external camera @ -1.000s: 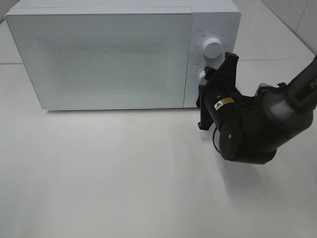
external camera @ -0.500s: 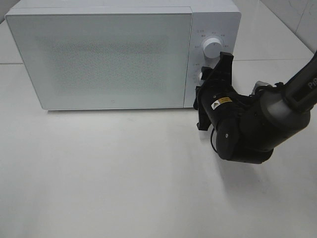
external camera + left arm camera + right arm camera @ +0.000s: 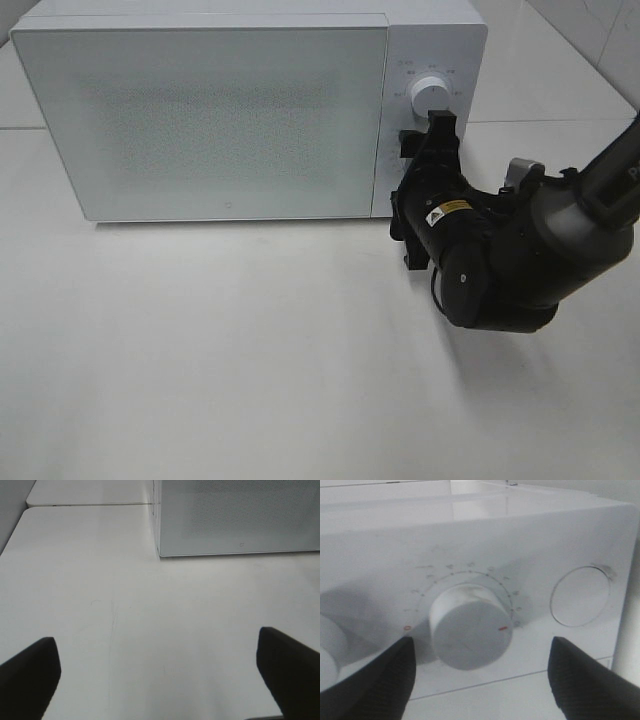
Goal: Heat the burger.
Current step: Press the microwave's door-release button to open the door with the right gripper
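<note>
The burger is out of view. A white microwave (image 3: 220, 110) stands at the back with its door shut. My right gripper (image 3: 422, 135) is at the control panel, in front of the lower knob (image 3: 470, 627). Its jaws stand open to either side of that knob, clear of it, and the dark fingers (image 3: 375, 680) hold nothing. The knob's red mark points toward the round button (image 3: 580, 596). My left gripper (image 3: 157, 672) hovers open over bare table, in front of the microwave's left corner (image 3: 162, 552). It does not show in the exterior view.
The upper knob (image 3: 430, 92) sits just above my right gripper. The white table (image 3: 200, 350) stretches in front of the microwave. A tiled wall (image 3: 600, 30) rises at the back right.
My right gripper's jaws have spread apart from the lower knob. The gripper has turned and shifted slightly down along the control panel. The left gripper shows no earlier frame.
</note>
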Robot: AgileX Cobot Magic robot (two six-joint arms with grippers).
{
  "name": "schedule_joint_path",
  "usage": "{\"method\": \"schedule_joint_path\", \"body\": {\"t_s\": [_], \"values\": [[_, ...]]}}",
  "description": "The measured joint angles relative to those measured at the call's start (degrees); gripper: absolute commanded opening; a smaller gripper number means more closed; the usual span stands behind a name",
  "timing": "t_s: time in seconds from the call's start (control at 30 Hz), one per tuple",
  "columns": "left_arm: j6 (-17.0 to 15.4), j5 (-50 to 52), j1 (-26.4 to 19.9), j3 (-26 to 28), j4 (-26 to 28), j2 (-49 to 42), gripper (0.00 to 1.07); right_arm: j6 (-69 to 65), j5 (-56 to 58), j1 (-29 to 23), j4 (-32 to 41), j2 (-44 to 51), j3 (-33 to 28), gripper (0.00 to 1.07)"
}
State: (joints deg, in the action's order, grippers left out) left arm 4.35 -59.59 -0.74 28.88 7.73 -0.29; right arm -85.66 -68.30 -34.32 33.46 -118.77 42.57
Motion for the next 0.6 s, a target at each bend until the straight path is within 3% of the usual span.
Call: {"method": "schedule_joint_path", "body": {"t_s": [0.4, 0.6], "values": [[0.0, 0.0, 0.0, 0.0, 0.0, 0.0, 1.0, 6.36, -0.46, 0.4, -5.44, 5.1, -5.73, 0.73], [0.0, 0.0, 0.0, 0.0, 0.0, 0.0, 1.0, 22.23, 11.92, 0.57, -7.91, 11.8, -8.25, 0.73]]}}
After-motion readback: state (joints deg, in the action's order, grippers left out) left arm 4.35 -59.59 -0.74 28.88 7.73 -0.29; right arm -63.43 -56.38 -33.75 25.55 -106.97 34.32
